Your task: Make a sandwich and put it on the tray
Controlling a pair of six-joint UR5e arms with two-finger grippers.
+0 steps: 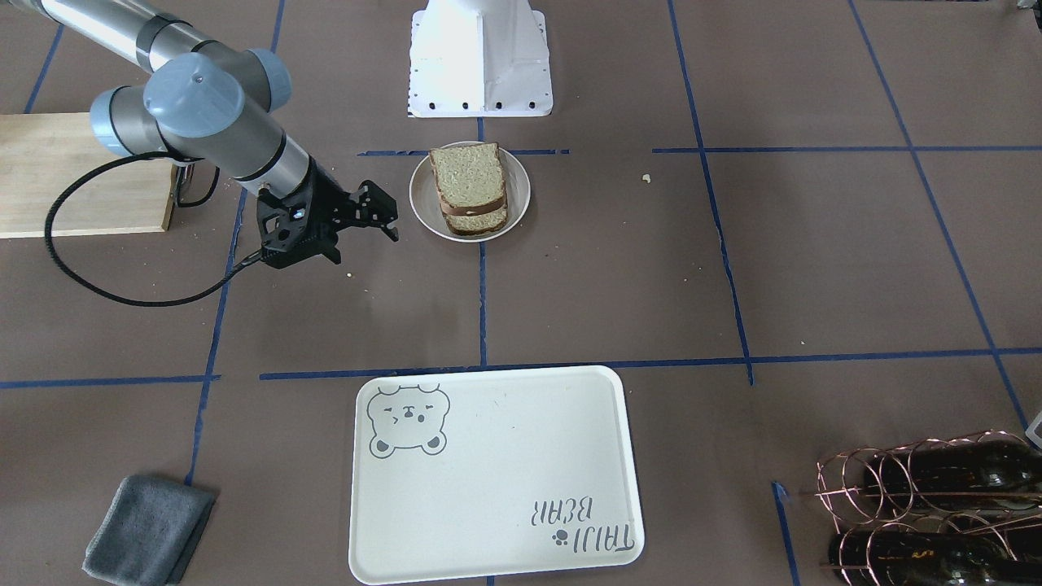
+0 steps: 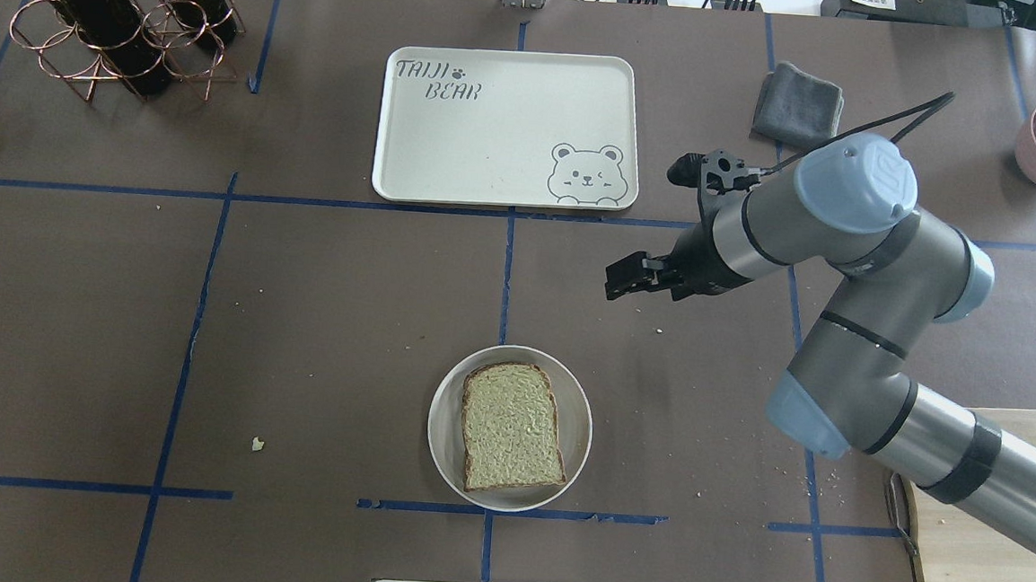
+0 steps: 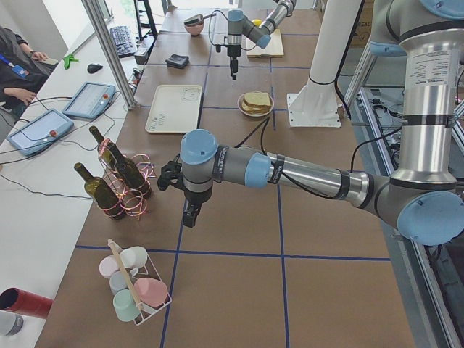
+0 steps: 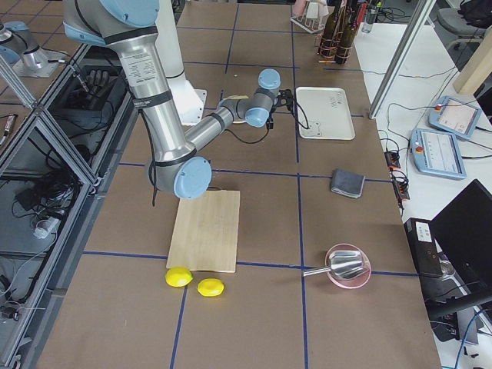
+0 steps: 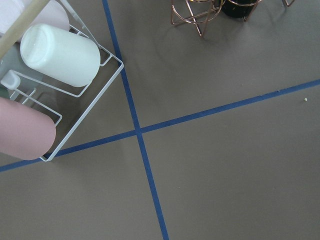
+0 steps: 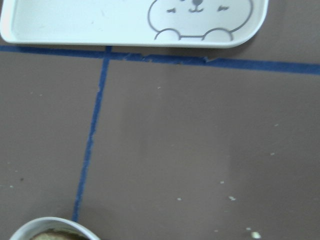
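While the right gripper (image 1: pixel 364 247) hangs above bare brown counter just to the robot's right of the small round white plate (image 1: pixel 423 213), its two black fingers are spread apart and pinch nothing. The sandwich (image 1: pixel 468 187), two tan speckled bread slices with dark brown crusts stacked one on the other, lies on that plate near the middle of the robot-side edge. A brown band shows between the slices; can't tell what the filling is. The large cream-white rectangular tray with a grey bear face (image 1: pixel 488 505) sits at the middle of the operators' edge, well apart from the plate. The left gripper (image 3: pixel 190 214) hovers high over the counter toward the robot's left end, near a copper wire rack of dark wine bottles (image 3: pixel 119 185); can't tell whether its fingers are apart or together. Folded grey cloth (image 1: pixel 151 529) by the operators' edge on the robot's right. Pale wooden cutting board (image 1: pixel 81 175) at the robot-side edge, right end.
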